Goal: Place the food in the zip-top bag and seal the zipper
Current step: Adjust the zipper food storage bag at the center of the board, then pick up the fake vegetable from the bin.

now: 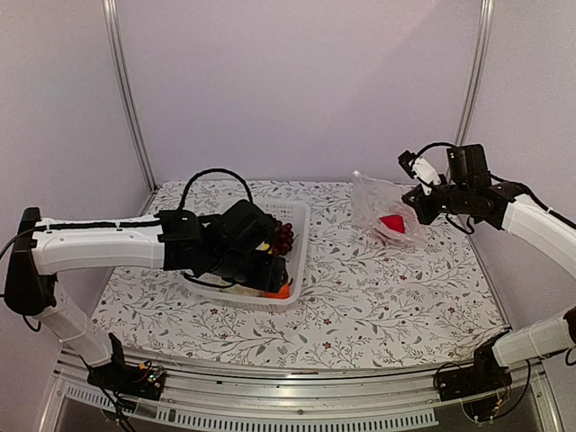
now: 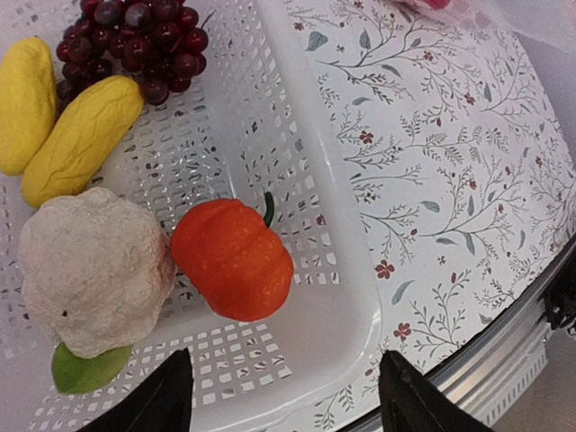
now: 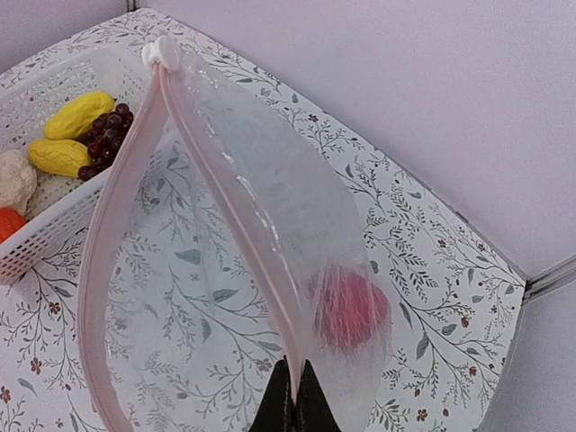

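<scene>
Picking the next piece of food is, we judge, the step in hand. Our left end effector (image 2: pixel 288 396) hangs over the white basket (image 2: pixel 297 135) with its fingers (image 2: pixel 166 400) apart and nothing between them, and the orange piece (image 2: pixel 232 259) lies just below, beside the cauliflower (image 2: pixel 90 270). Our right end effector (image 3: pixel 290 400) is pinched on the zipper (image 3: pixel 117 207) and holds the zip-top bag (image 3: pixel 261 198) up with the mouth open; one red piece (image 3: pixel 351 310) is already inside. The next move, we think, calls for a descent onto the orange piece without catching the cauliflower. The left wrist view shows the yellow pieces (image 2: pixel 81 135) and the grape bunch (image 2: pixel 135 45) clearly, which the arm partly hides from above. Only the right wrist view shows how wide the mouth is. The top view alone shows the white basket and the zip-top bag well apart on the desk (image 1: pixel 360 288).
</scene>
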Action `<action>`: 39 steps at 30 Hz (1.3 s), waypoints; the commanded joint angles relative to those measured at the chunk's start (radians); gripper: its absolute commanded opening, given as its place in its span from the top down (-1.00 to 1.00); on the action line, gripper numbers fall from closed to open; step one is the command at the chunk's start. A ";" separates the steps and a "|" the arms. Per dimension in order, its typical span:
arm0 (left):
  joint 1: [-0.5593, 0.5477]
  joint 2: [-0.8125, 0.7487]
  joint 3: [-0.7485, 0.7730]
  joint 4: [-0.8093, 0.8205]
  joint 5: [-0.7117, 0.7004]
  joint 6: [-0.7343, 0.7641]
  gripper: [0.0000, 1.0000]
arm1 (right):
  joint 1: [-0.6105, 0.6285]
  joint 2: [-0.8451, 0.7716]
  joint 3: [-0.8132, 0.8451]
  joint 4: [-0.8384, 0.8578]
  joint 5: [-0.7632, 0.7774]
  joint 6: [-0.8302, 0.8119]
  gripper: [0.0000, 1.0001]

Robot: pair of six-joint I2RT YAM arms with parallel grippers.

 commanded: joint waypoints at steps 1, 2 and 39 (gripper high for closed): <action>0.036 0.051 0.021 -0.057 0.072 -0.095 -0.41 | 0.058 -0.015 -0.043 0.025 -0.055 -0.016 1.00; 0.041 0.063 0.025 -0.054 0.078 -0.101 -0.41 | 0.060 -0.018 -0.045 0.026 -0.059 -0.016 1.00; 0.081 0.042 0.213 0.136 0.070 0.121 0.52 | 0.066 -0.064 -0.060 -0.015 -0.085 -0.027 1.00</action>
